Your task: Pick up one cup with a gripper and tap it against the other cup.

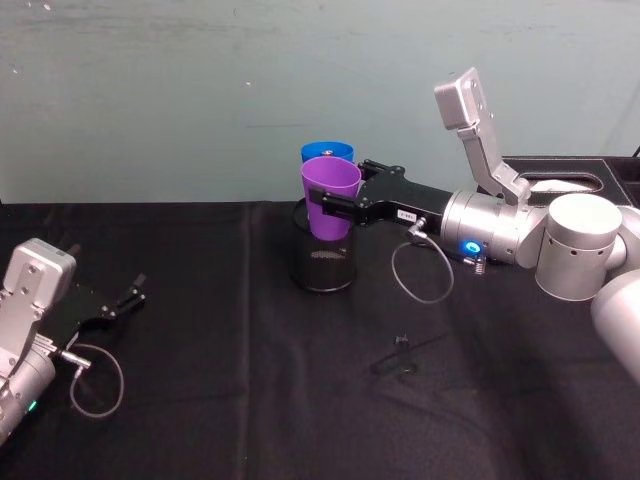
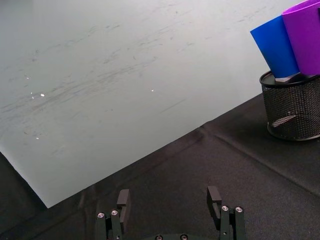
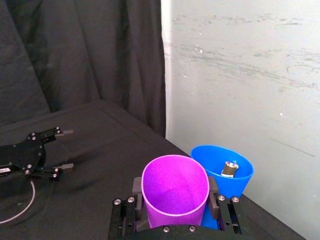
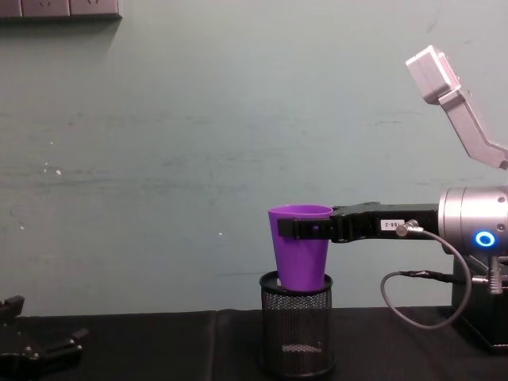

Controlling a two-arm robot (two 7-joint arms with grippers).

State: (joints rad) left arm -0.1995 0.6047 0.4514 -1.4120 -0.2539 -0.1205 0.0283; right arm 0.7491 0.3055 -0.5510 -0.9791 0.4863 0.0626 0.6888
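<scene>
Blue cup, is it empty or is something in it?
Not empty. The right wrist view looks into the blue cup and shows a small grey cylinder inside; what it is, cannot tell.

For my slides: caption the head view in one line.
Right gripper holds the purple cup over the mesh holder, beside the blue cup; left gripper parked.

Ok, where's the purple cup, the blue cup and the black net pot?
purple cup [image 1: 330, 200]: head view, middle of its side wall.
blue cup [image 2: 277, 47]: left wrist view, on its side wall.
black net pot [image 4: 298, 333]: chest view, on its mesh wall.
</scene>
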